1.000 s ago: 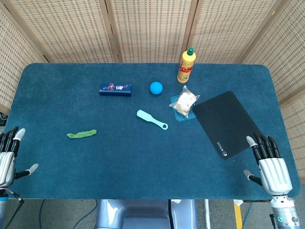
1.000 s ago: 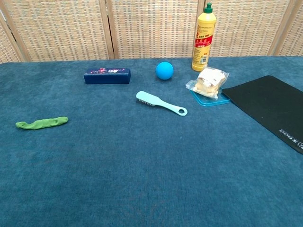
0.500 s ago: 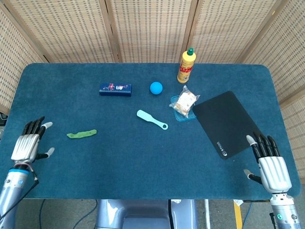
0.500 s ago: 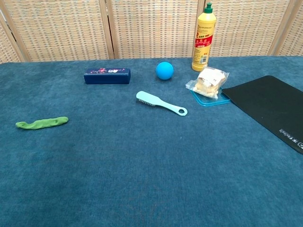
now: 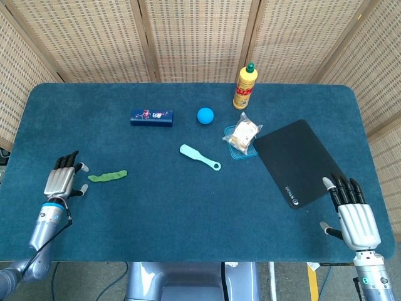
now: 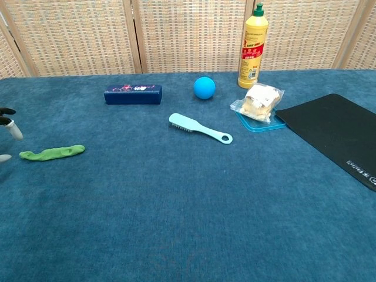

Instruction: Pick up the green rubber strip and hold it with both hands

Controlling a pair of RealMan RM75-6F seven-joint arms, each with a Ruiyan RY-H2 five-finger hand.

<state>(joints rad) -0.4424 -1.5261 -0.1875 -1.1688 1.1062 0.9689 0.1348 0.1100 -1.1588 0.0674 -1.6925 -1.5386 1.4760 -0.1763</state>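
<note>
Since the earlier frames, the left hand (image 5: 61, 180) has been brought in from the near left edge toward the green rubber strip (image 5: 107, 176); nothing else on the surface has been shifted. At the near right corner, the right hand (image 5: 354, 214) is seen over the surface (image 5: 188, 207), palm down, its fingers spread apart and nothing held in them. The left hand is placed at the left, just beside the left end of the strip, with its fingers apart and nothing gripped; in the chest view only its fingertips (image 6: 8, 126) are caught at the left edge of the frame, and contact with the strip cannot be told. The green rubber strip is laid flat on the blue surface, near the left side, untouched by the right hand, which is well apart from it. A black mat (image 5: 299, 162) is spread at the right, its near corner close to the right hand. Toward the middle, a pale blue brush (image 5: 199, 157) is laid at an angle. Beyond it, a bag of snacks (image 5: 243, 133) is set on a small blue tray (image 5: 232, 148). Farther back, a dark blue box (image 5: 151, 117) and a blue ball (image 5: 205, 115) are found, and farthest of all a yellow bottle (image 5: 245, 86) is stood upright.
</note>
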